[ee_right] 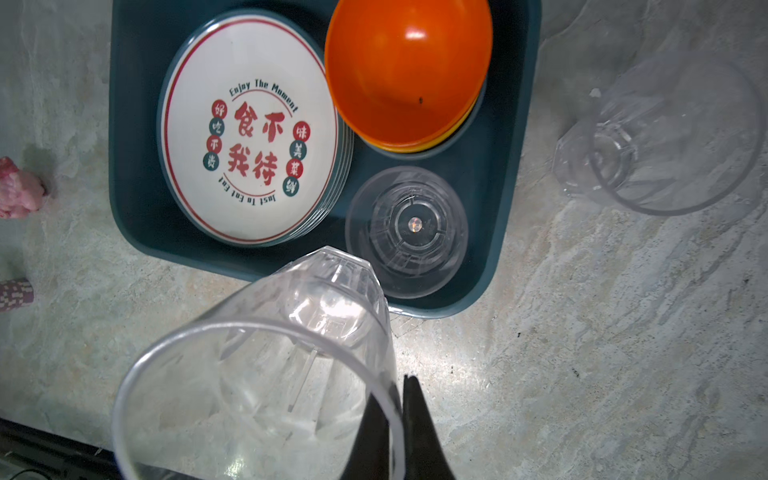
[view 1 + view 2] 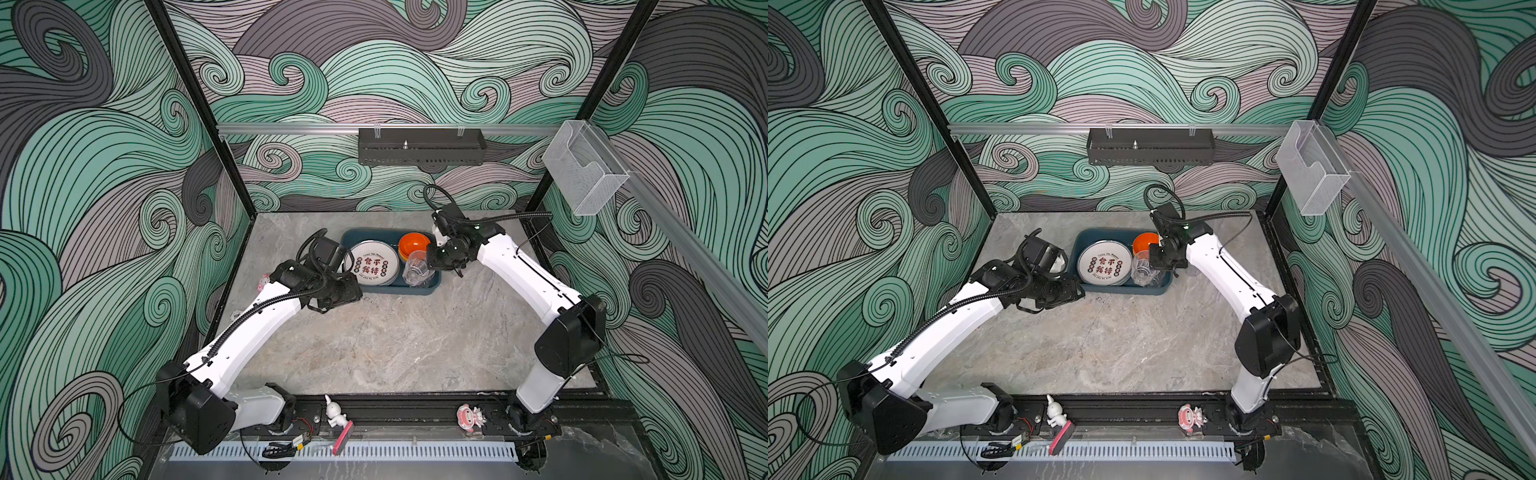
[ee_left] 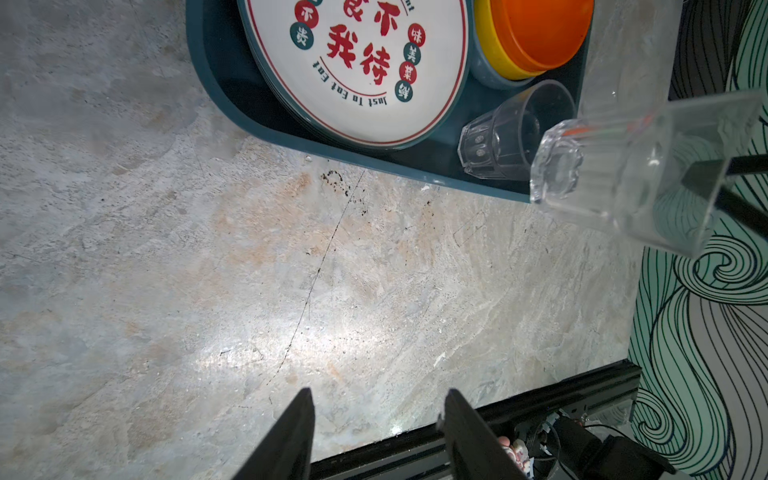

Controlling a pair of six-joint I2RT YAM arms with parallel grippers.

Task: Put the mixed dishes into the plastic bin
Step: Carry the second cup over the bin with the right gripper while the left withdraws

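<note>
The plastic bin (image 2: 415,291) (image 1: 124,124) lies at the back middle of the table. Inside it are a stack of printed plates (image 2: 371,266) (image 1: 249,137), nested bowls with the orange bowl (image 2: 413,245) (image 1: 407,70) on top, and one upright clear tumbler (image 1: 407,232) (image 3: 507,133). My right gripper (image 1: 399,386) (image 2: 430,259) is shut on the rim of another tumbler (image 1: 270,353) (image 3: 623,178), held tilted above the bin's near right corner. A further tumbler (image 1: 665,137) lies on the table right of the bin. My left gripper (image 3: 379,392) (image 2: 355,293) is open and empty, left of the bin.
A small pink figurine (image 2: 262,282) (image 1: 18,193) sits on the table left of the bin. On the back wall hangs a black perforated tray (image 2: 422,147); a white wire-mesh box (image 2: 584,170) hangs at the right. Two figurines (image 2: 336,411) (image 2: 469,417) stand on the front rail.
</note>
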